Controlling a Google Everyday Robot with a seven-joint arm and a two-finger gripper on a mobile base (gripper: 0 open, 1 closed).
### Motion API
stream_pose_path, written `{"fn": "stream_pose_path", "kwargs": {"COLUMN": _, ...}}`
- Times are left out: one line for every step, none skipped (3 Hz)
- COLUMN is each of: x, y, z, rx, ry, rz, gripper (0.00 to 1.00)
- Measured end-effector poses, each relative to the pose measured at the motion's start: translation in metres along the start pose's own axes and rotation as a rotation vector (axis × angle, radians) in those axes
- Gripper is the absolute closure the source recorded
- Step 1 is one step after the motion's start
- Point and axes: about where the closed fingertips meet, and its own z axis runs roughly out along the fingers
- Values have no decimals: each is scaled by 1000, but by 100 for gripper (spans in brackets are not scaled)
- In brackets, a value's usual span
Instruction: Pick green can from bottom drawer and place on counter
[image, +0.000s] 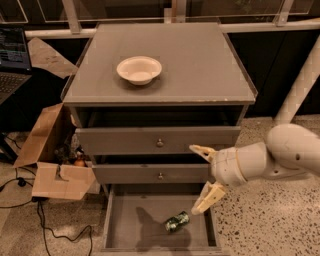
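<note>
arm (292, 152): smooth white rounded shell, thick
wrist (229, 167): white cylinder, thin tan ring
tool (204, 175): at 4 o'clock, two pale cream fingers (208, 197), spread apart

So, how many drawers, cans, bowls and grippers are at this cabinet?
Drawers: 3, top drawer, middle drawer, bottom drawer pulled out
Cans: 1, green can in the bottom drawer
Bowls: 1, bowl on the counter
Grippers: 1, gripper open before the middle drawer's right end
Total: 6
</note>
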Motion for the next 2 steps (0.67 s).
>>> {"fn": "stream_pose_path", "kwargs": {"x": 46, "y": 11, "z": 51, "rx": -14, "ry": 22, "rz": 51, "gripper": 0}}
{"fn": "stream_pose_path", "kwargs": {"x": 104, "y": 25, "z": 99, "rx": -12, "ry": 101, "rz": 99, "gripper": 0}}
